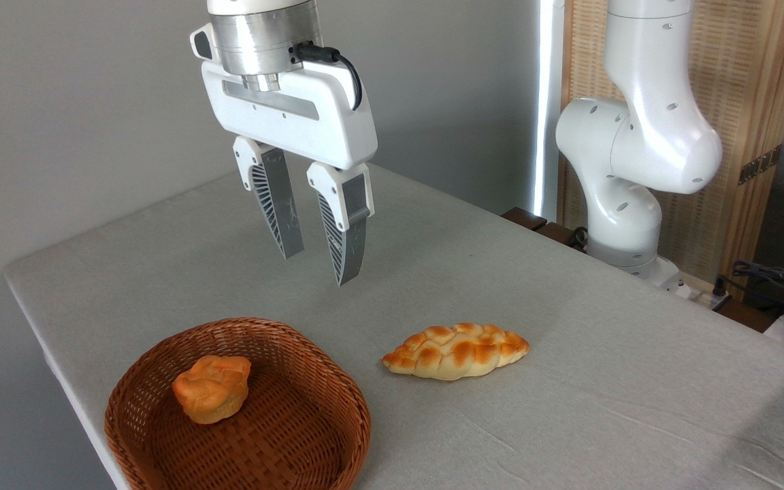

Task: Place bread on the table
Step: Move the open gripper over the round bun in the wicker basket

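Camera view shows my two-finger gripper [319, 267] hanging in the air with its grey ribbed fingers [278, 207] spread apart and nothing between them. Below it and to the left lies the bread [211, 388], a small chunky muffin-like roll with a glossy orange-brown lumpy top, resting inside the brown woven wicker basket [310, 435]. Below and to the right, a longer braided pale-golden loaf [455, 351] lies on the table [569, 306], a large flat surface under light grey cloth; this loaf is not the target. The step in hand, as I judge it, is the approach to the roll. To do it well, I should centre the fingers over the roll, descend clear of the basket rim, and close across the paler sides rather than the lumpy top. My wrist points downward with the fingers tilted slightly, and the arm's white base [627, 224] stands well off to the right.
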Available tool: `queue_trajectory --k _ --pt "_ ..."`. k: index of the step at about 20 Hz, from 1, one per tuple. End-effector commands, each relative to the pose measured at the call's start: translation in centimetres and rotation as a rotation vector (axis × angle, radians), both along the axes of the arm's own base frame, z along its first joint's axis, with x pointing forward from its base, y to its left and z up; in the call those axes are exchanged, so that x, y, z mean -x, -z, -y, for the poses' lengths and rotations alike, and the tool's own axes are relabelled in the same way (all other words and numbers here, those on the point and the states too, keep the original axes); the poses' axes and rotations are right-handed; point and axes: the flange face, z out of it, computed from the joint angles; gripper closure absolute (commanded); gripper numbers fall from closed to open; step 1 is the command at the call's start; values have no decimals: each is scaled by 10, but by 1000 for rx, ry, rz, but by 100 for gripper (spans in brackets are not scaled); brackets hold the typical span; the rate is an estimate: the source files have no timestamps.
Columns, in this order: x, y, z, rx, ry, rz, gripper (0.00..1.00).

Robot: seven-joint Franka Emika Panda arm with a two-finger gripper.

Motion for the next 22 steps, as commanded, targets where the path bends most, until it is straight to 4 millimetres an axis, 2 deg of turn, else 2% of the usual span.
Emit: queue_trajectory --k 1,10,13,15,16,18,19,22 --pt "0 -5 -1 28 17 -9 0" --pt "-2 -6 -1 30 20 2 0" --pt "-13 -6 5 42 28 78 0" --pt "-28 -1 12 66 31 147 0" --pt "-36 4 22 69 49 177 0" --pt "-49 26 46 74 87 208 0" --pt "-58 47 61 78 110 231 0" --pt "-66 78 75 82 130 253 0"
